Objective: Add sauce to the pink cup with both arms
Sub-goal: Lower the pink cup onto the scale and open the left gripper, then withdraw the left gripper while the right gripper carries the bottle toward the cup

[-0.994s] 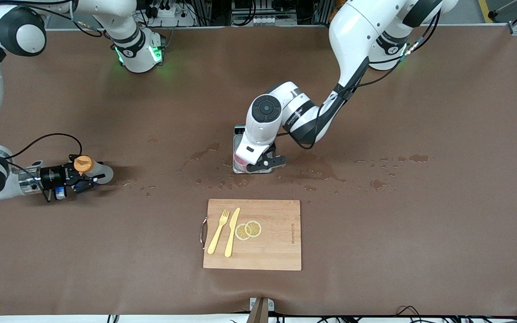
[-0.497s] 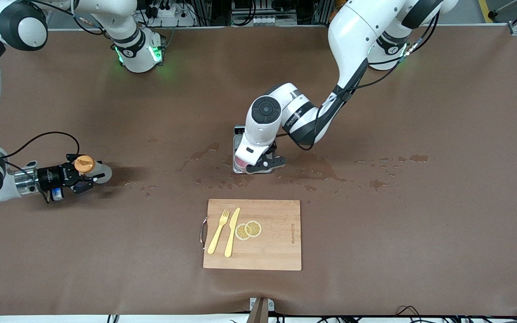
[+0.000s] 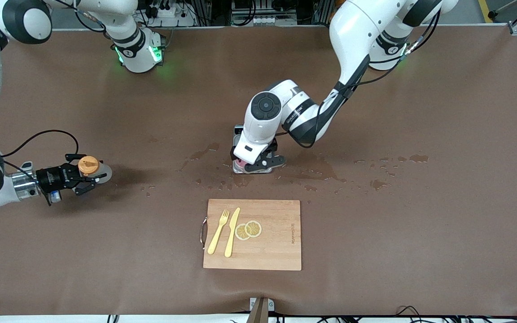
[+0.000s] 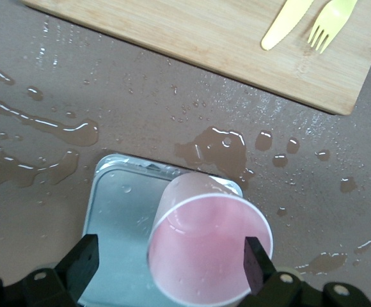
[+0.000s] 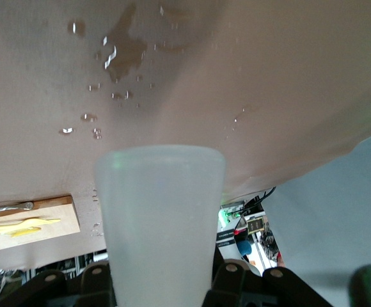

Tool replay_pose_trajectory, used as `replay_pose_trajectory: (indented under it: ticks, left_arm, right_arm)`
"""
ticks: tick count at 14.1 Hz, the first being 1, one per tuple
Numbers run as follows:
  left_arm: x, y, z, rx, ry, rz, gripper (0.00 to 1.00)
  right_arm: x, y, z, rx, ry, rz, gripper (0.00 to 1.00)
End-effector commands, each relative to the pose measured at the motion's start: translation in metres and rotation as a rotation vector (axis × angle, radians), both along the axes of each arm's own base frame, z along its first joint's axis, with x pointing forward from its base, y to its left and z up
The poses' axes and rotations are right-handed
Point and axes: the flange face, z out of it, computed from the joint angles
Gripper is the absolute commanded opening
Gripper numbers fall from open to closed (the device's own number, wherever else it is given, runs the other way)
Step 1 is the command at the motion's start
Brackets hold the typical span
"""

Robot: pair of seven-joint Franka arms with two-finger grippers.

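Observation:
The pink cup [image 4: 205, 252] stands upright on the grey scale [image 4: 118, 204] near the table's middle; in the front view only a sliver of the cup [image 3: 238, 163] shows under the left arm. My left gripper [image 4: 169, 262] is open and straddles the cup, one finger beside its rim and the other apart from it; it also shows in the front view [image 3: 258, 163]. My right gripper [image 3: 79, 178] is shut on the sauce bottle [image 3: 91, 168], orange cap up, low over the right arm's end of the table. The bottle's whitish body [image 5: 160, 217] stands in the lower middle of the right wrist view.
A wooden cutting board [image 3: 267, 251] with a yellow fork [image 3: 218, 225], knife [image 3: 232, 232] and lemon slices [image 3: 248, 229] lies nearer the front camera than the scale. Wet patches [image 3: 317, 170] spread around the scale toward the left arm's end.
My right gripper has risen and edged slightly toward the table's middle. My left wrist has shifted slightly over the scale.

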Motion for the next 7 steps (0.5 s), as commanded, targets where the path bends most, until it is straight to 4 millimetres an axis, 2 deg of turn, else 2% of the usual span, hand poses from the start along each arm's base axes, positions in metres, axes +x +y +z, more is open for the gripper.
replay_pose_trajectory:
  ticks: [1,2,4,5,7]
  left_arm:
    - [-0.008,0.005,0.034,0.047,-0.033,-0.013,1.00]
    - [-0.009,0.012,0.040,0.062,-0.029,-0.019,1.00]
    - [-0.007,0.020,0.066,0.059,-0.047,-0.031,1.00]
    - [-0.001,0.029,0.080,0.060,-0.057,-0.020,1.00]
    - [0.022,0.059,0.109,0.055,-0.083,-0.006,1.00]
  right_arm:
    - [0.005,0.028,0.042,-0.085,0.030,0.023,0.46]
    - [0.007,0.038,0.052,-0.111,0.030,0.031,0.46]
    - [0.011,0.053,0.067,-0.143,0.039,0.030,0.46]
    - [0.015,0.062,0.080,-0.169,0.039,0.024,0.46]
    - [0.022,0.090,0.100,-0.235,0.061,0.028,0.46]
